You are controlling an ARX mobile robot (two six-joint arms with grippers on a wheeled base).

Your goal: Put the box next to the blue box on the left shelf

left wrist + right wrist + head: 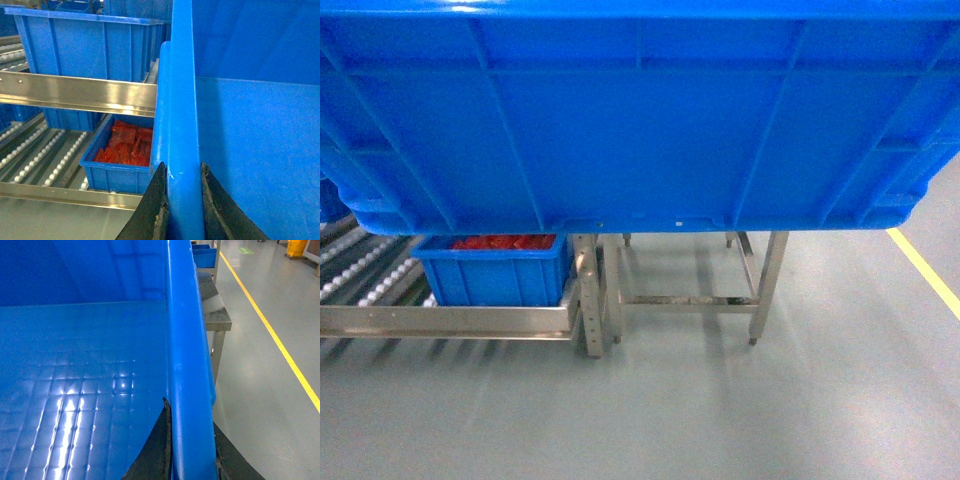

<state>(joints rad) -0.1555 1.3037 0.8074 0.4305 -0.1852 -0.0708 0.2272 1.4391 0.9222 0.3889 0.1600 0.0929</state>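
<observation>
- The box is held up off the floor, its ribbed side wall filling the upper half of the head view; long axis runs left to right across me, open top upward.
- My left hand is clamped on the box's left rim, one finger outside and one inside the wall.
- My right hand grips the right rim the same way, fingers on either side of the wall.
- The left shelf lies below and to the left, front rail toward me, white roller lanes behind it.
- A small blue box of red items sits on the rollers, against the rail.
- A steel worktop frame stands right of the shelf.
</observation>
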